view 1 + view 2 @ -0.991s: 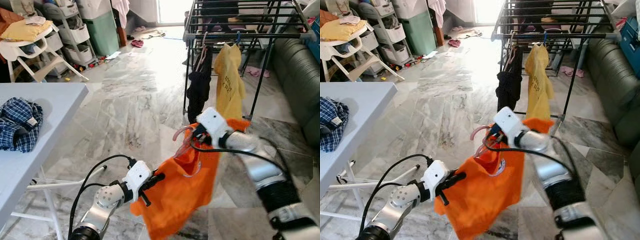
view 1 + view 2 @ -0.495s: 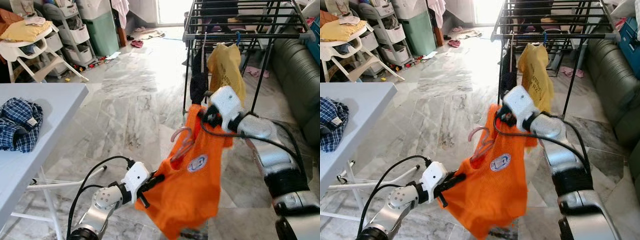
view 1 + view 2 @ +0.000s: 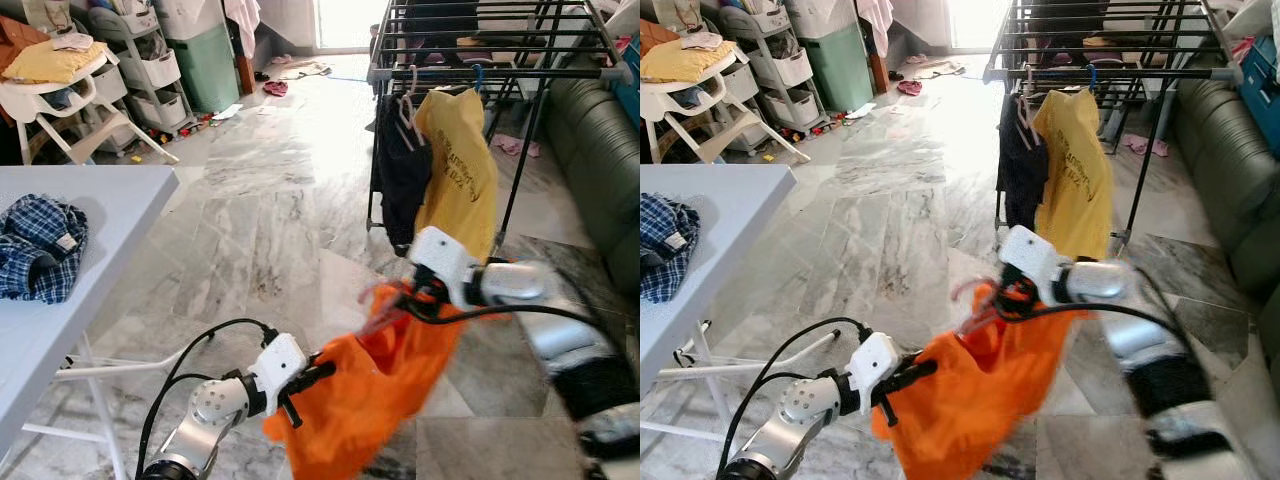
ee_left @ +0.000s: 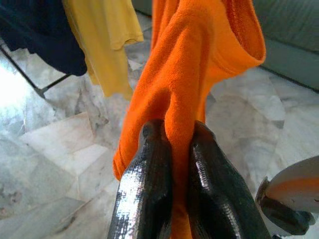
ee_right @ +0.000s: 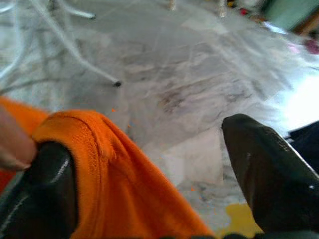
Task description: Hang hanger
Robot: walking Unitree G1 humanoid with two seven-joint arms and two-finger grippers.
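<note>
At the far left, a white table (image 3: pixel 110 215) is seen with a crumpled blue checked garment (image 3: pixel 40 245) lying on it; a small pale label is stitched to that garment, but nothing on it can be read.

Lower and nearer the middle, the left gripper (image 3: pixel 318 373) is held out low, and in the left wrist view its two black fingers (image 4: pixel 149 189) are pressed together on a fold of the orange shirt (image 3: pixel 375 390), so the cloth is pinched firmly there. The shirt is slung between the two arms, sagging toward the marble floor (image 3: pixel 250 220).

To the right, the right gripper (image 3: pixel 418 295) is held higher, at the shirt's collar, where a pale pink hanger (image 3: pixel 385 305) is partly seen, blurred. In the right wrist view the fingers (image 5: pixel 269 169) are spread apart with orange cloth lying against one of them; whether the hanger is actually gripped cannot be told.

Behind it, a black drying rack (image 3: pixel 500 60) is seen with a dark garment (image 3: pixel 402 170) and a yellow shirt (image 3: pixel 462 165) already hung on its front bar. Dark lettering is printed across the yellow shirt, too small to be read.

The step in hand is judged to be the fitting of the orange shirt onto the hanger. For the next move, the shirt's shoulder would have to be drawn out over the hanger by the right gripper, with the hook kept low.
</note>
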